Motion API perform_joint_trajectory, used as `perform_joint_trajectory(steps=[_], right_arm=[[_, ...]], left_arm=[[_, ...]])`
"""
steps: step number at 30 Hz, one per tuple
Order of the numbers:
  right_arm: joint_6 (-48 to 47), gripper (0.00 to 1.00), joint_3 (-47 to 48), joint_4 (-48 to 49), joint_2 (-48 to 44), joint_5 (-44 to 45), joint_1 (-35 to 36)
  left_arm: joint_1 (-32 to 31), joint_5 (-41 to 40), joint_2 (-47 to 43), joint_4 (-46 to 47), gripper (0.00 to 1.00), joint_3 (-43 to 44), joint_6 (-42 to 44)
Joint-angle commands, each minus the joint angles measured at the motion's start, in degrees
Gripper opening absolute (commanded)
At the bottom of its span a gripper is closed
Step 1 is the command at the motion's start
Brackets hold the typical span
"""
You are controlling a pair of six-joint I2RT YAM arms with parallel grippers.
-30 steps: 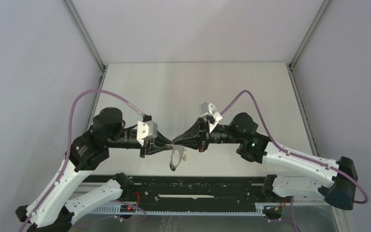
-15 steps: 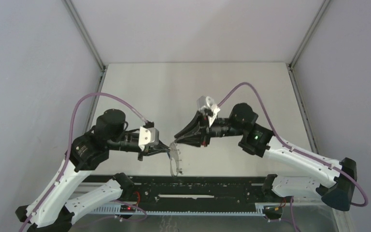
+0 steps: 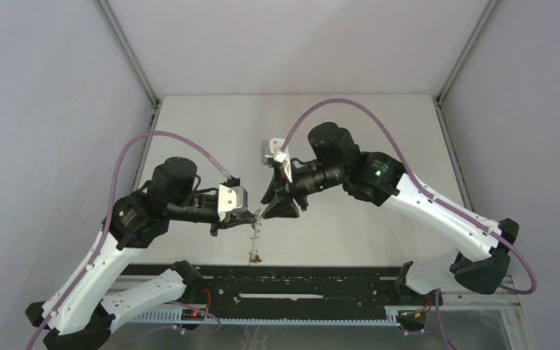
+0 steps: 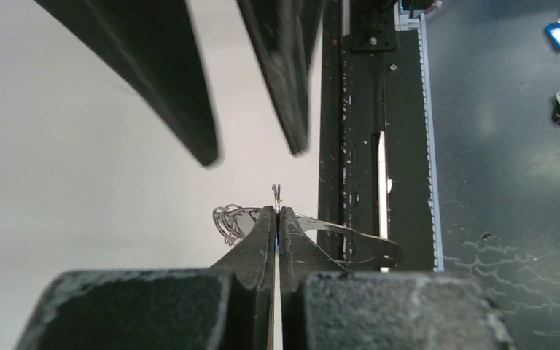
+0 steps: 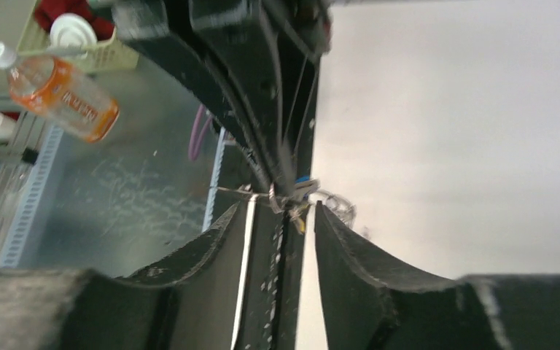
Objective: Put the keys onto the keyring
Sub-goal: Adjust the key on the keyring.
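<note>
Top external: left gripper (image 3: 255, 216) clamps the keyring (image 3: 253, 240) over the table (image 3: 211, 131) near its front edge; right gripper (image 3: 270, 208) parted alongside.

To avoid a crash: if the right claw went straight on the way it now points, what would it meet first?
Probably the tips of the left claw, shut on the keyring: in the right wrist view they lie straight ahead, between the open fingers of the right claw. Depth is unclear.
</note>
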Motion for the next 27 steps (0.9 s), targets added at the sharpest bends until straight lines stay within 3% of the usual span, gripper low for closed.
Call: perform_joint_trajectory(steps=[1, 11, 24, 27], right_arm=[[-4.32, 0.45, 3.38, -7.98, 1.62, 0.69, 2.18], [-4.55, 0.26, 4.00, -5.88, 3.26, 3.49, 4.15], [-4.78, 0.26, 3.87, -3.50, 3.48, 4.98, 4.16], [-4.51, 0.21, 3.70, -3.02, 3.44, 5.13, 4.04]], left_arm=[[0.05, -0.52, -0.71, 5.46, 0.00, 2.33, -1.85], [0.07, 0.80, -1.22, 7.05, 0.00, 1.37, -3.28], [0.00, 1.58, -1.52, 7.05, 0.00, 0.47, -3.95], [0.05, 1.94, -1.52, 7.06, 0.00, 0.12, -4.41]])
